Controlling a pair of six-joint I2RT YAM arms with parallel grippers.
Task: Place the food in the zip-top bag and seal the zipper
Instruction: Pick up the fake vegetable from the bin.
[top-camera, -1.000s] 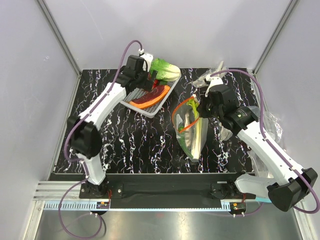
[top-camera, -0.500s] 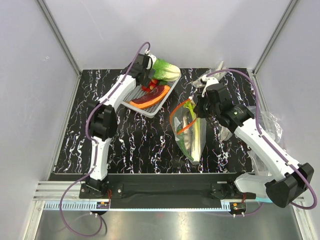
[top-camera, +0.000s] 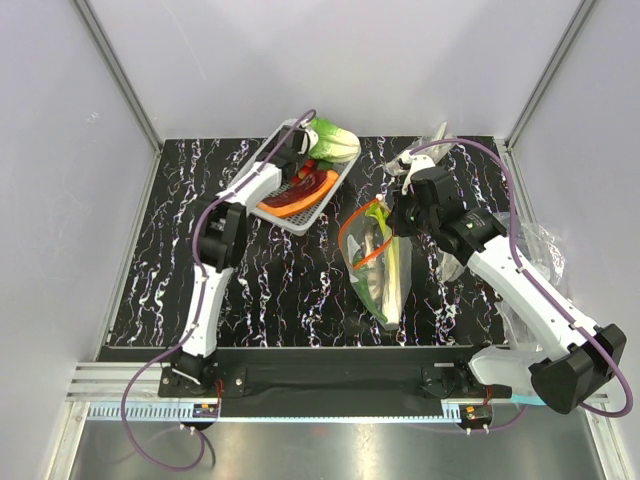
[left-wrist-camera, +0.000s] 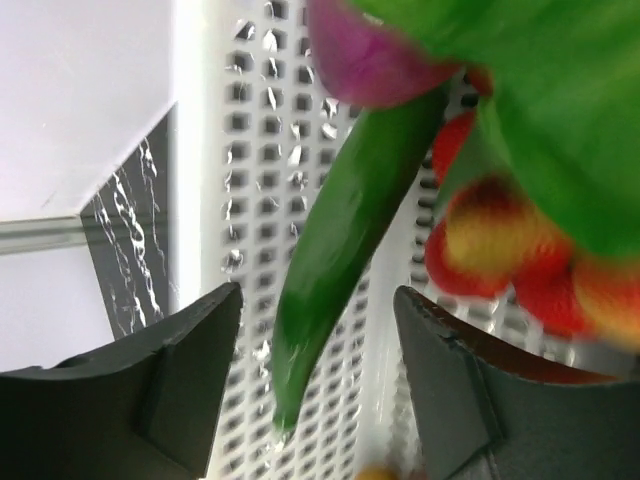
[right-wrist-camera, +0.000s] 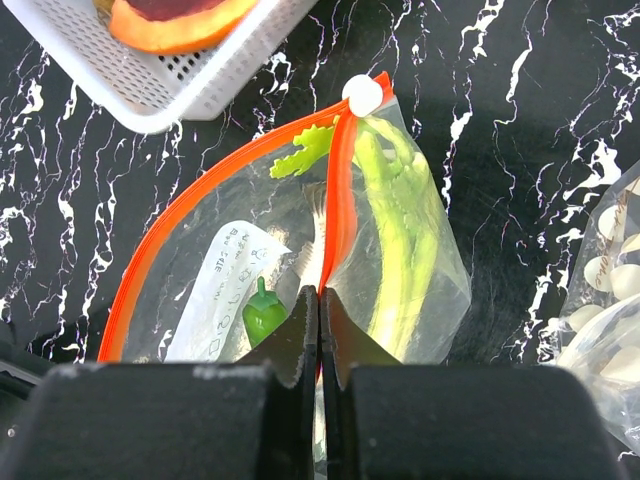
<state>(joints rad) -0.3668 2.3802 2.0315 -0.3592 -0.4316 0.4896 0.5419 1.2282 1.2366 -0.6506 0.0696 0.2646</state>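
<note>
The zip-top bag (top-camera: 382, 272) lies mid-table with its mouth gaping toward the basket. My right gripper (right-wrist-camera: 318, 300) is shut on the red-orange zipper (right-wrist-camera: 200, 190) at the mouth's right side. Inside the bag show a leek (right-wrist-camera: 400, 220), a small green pepper piece (right-wrist-camera: 263, 312) and the white label (right-wrist-camera: 225, 290). My left gripper (left-wrist-camera: 318, 340) hovers inside the white basket (left-wrist-camera: 250, 150). Its jaws stand apart on either side of a long green pod (left-wrist-camera: 340, 230), with a gap on each side. In the top view the left gripper (top-camera: 297, 160) is over the basket's far end.
In the basket (top-camera: 300, 217) lie a leafy cabbage (top-camera: 335, 140), small red round pieces (left-wrist-camera: 480, 250) and an orange-and-red slice (top-camera: 300, 192). Wrinkly clear bags (right-wrist-camera: 610, 300) with pale pieces lie at the right, near the right arm. Walls close in on three sides.
The left arm has stretched farther back and lowered into the basket; its jaws have narrowed around the green pod. The right gripper, holding the bag's mouth, has shifted slightly left.
</note>
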